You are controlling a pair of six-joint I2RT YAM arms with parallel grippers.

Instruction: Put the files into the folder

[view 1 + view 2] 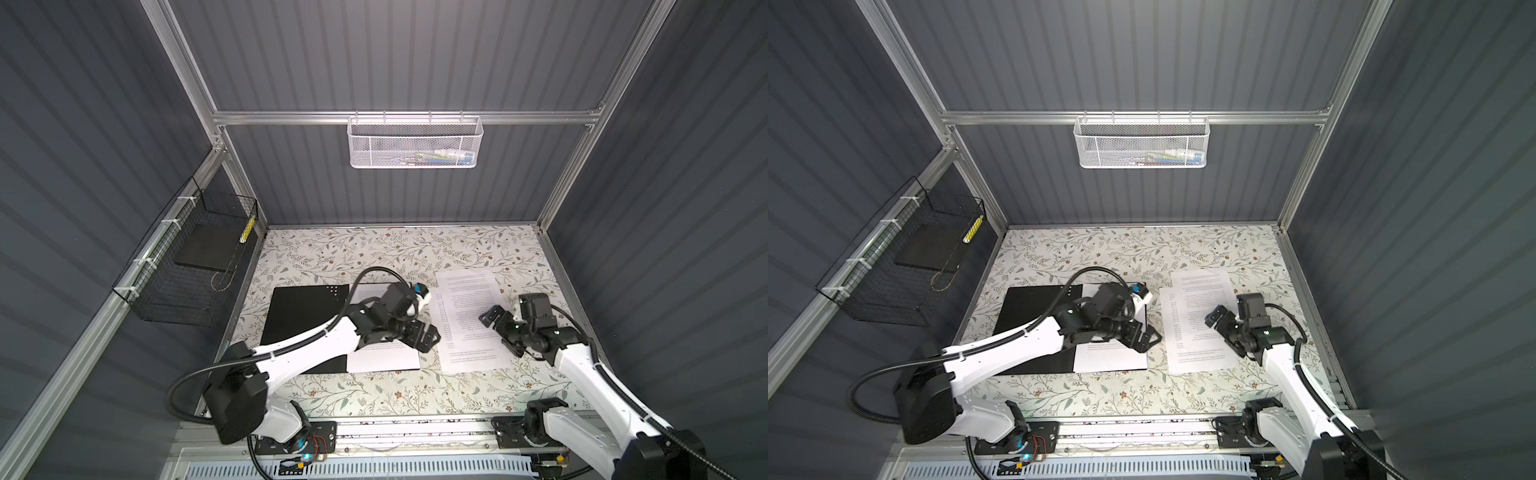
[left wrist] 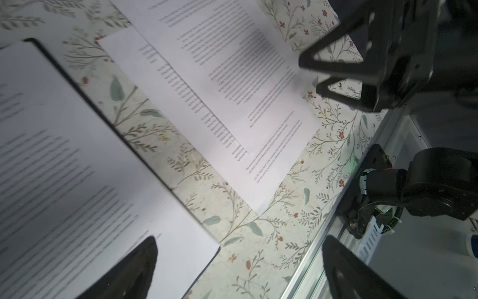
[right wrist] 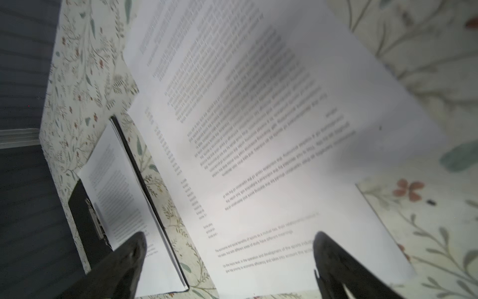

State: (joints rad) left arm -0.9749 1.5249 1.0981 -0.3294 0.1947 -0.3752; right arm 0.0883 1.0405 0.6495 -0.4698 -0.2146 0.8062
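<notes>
Floral-patterned tabletop point(image 1: 374, 249) inside a grey-panelled enclosure.

Top views: the folder point(image 1: 303, 316) lies open and flat toward the tabletop's left edge, with some of the files point(image 1: 384, 359) covering its right half. The other sheets form a loosely fanned pile toward the right edge, apart from the folder. The left gripper point(image 1: 430, 338) hangs over the folder's right margin and the right gripper point(image 1: 1219, 330) over the pile. Both have their jaws spread wide and hold nothing.

Left wrist view: the left gripper's fingers point(image 2: 139, 266) straddle a corner of the filed sheets and a strip of bare tabletop.

Right wrist view: the right gripper's fingers point(image 3: 336, 259) stand wide over the pile's printed text. They do not touch the paper. The folder's metal clip point(image 3: 97, 225) shows beside the filed sheets.
</notes>
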